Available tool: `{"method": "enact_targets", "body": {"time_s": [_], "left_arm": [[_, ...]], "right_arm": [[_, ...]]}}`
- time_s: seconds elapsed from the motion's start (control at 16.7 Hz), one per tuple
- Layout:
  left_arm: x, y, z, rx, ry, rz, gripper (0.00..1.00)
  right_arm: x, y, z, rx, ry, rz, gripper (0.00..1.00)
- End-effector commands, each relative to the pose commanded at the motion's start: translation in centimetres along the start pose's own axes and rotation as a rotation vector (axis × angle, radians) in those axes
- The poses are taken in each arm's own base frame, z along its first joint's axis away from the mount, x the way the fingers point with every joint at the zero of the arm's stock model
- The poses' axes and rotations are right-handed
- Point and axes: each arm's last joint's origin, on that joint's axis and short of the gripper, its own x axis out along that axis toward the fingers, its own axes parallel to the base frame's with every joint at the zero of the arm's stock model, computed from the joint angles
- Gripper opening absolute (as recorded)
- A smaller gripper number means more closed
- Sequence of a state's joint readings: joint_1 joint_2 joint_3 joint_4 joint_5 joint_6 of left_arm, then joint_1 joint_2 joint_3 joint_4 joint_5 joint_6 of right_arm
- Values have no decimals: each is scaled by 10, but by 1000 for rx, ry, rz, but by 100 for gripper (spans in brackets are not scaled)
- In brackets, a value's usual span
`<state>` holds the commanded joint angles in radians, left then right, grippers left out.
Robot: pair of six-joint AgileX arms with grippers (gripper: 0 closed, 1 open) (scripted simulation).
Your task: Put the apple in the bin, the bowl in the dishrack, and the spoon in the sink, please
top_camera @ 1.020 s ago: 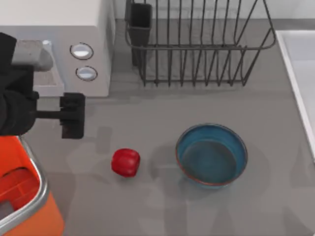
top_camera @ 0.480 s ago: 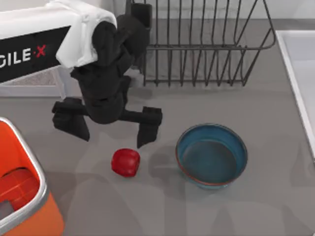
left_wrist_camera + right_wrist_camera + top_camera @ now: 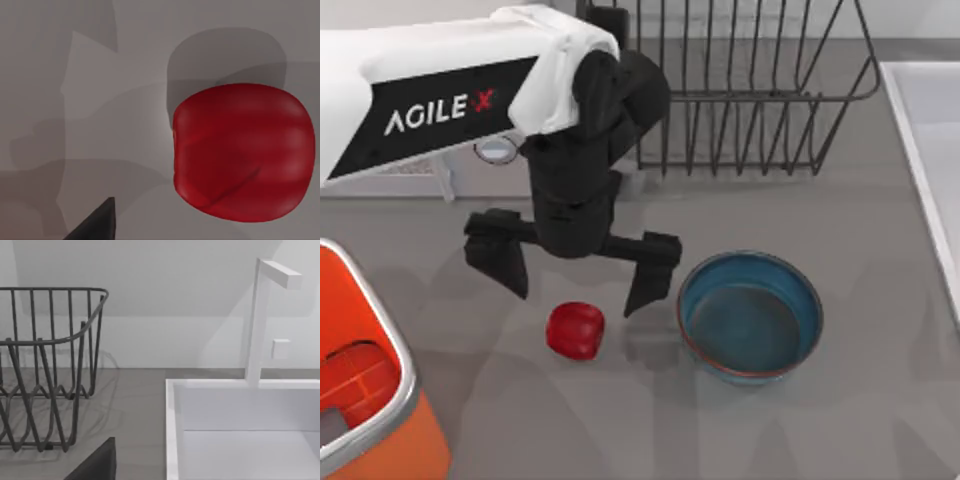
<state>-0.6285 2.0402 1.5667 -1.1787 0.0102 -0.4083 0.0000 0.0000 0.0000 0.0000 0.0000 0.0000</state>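
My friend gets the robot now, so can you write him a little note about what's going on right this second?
Left gripper: open, fingers spread, above the apple, not gripping it.
Right arm: parked off near the sink; whether its gripper is open can't be told.
Apple: on the table between the bin and the bowl.
Bowl: on the table in front of the dishrack, nothing in it.
Done: nothing yet.
Left: apple into bin, bowl into dishrack, spoon into sink.
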Motion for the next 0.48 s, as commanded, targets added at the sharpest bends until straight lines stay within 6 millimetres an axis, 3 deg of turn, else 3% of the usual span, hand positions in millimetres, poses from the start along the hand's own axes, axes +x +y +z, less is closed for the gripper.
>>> {"method": "enact_targets", "body": {"time_s": [0.24,0.48], "left_arm": [[6,1,0,-1,2,1,100],[43,0,2,0,-8,-4,100]], "right_arm": [[0,0,0,0,0,0,100],[0,0,0,0,0,0,100]]}}
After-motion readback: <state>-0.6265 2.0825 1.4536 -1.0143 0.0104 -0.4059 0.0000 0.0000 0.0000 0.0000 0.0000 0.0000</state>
